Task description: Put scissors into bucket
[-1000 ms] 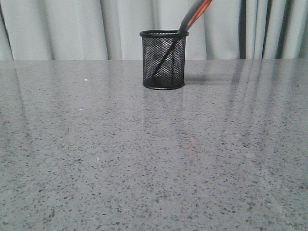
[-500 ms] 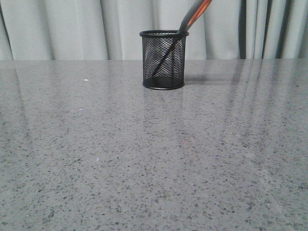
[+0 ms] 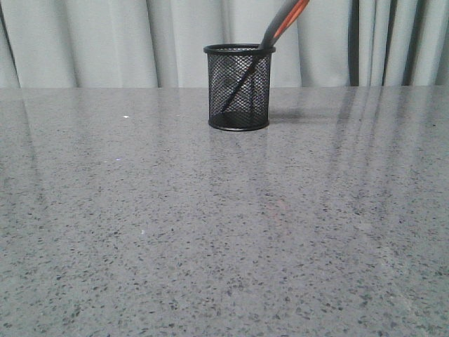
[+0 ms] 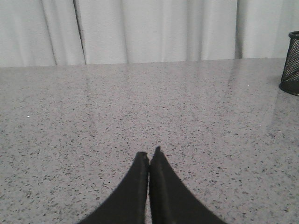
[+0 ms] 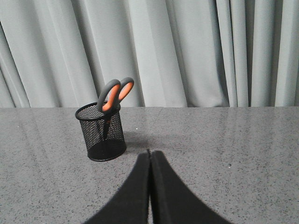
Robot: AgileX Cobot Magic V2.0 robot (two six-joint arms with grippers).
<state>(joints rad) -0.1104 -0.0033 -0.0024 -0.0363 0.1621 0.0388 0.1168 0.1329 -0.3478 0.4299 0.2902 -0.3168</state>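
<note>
Scissors [image 3: 280, 27] stand blades-down inside the bucket [image 3: 238, 88], handles leaning out over its rim. I see left gripper [image 4: 149, 156] and right gripper [image 5: 150, 153] pinched closed on nothing, both well apart from the bucket

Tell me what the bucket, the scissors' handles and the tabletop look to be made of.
Bucket: most likely metal wire mesh with a matte black finish; the weave is see-through between a solid rim and base.
Scissors handles: probably plastic, matte dark grey loops lined in orange.
Table: grey speckled stone or a stone-look composite, polished; it mirrors the curtain folds.
</note>
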